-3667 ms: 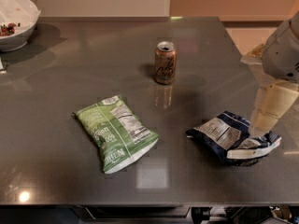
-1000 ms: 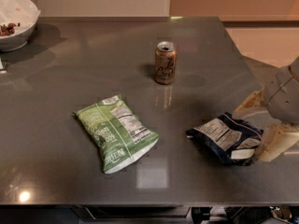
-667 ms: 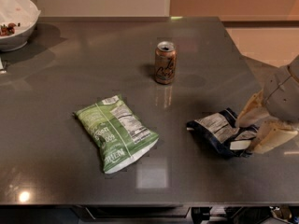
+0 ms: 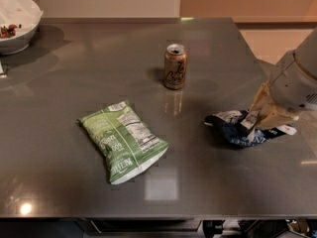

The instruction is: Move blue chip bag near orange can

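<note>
The blue chip bag [image 4: 232, 129] lies crumpled at the right side of the dark table [image 4: 84, 78], its white label panel facing up. My gripper [image 4: 257, 119] comes down from the right and its cream fingers [image 4: 265, 108] are shut on the bag's right part, bunching the foil. The orange can [image 4: 175, 66] stands upright near the table's middle back, up and to the left of the bag, well apart from it.
A larger green chip bag [image 4: 124, 140] lies flat left of centre. A white bowl [image 4: 15, 26] with some food sits at the far left back corner. The table's right edge [image 4: 257, 68] runs close behind the gripper.
The fingers, spread on either side of the blue bag before, have closed on it. The bag is more bunched up and has shifted slightly. The can and green bag have not moved.
</note>
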Action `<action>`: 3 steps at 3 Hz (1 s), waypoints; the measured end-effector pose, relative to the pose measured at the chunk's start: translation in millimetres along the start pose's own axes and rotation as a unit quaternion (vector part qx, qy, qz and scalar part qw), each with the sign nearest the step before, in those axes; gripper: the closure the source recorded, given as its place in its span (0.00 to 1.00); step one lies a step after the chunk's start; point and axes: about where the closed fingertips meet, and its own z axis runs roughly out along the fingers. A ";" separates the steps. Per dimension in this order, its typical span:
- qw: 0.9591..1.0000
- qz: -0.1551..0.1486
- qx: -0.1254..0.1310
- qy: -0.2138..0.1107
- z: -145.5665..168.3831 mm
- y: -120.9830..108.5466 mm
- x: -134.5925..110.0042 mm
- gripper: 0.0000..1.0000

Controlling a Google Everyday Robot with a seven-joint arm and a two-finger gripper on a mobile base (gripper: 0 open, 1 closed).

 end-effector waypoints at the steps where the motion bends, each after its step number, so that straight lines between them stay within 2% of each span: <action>1: 0.999 0.007 0.036 0.018 12.5 -34.9 -8.8 1.00; 2: 0.998 0.007 0.065 0.023 28.6 -64.5 -15.6 1.00; 3: 0.997 0.004 0.077 0.023 35.2 -77.7 -19.9 1.00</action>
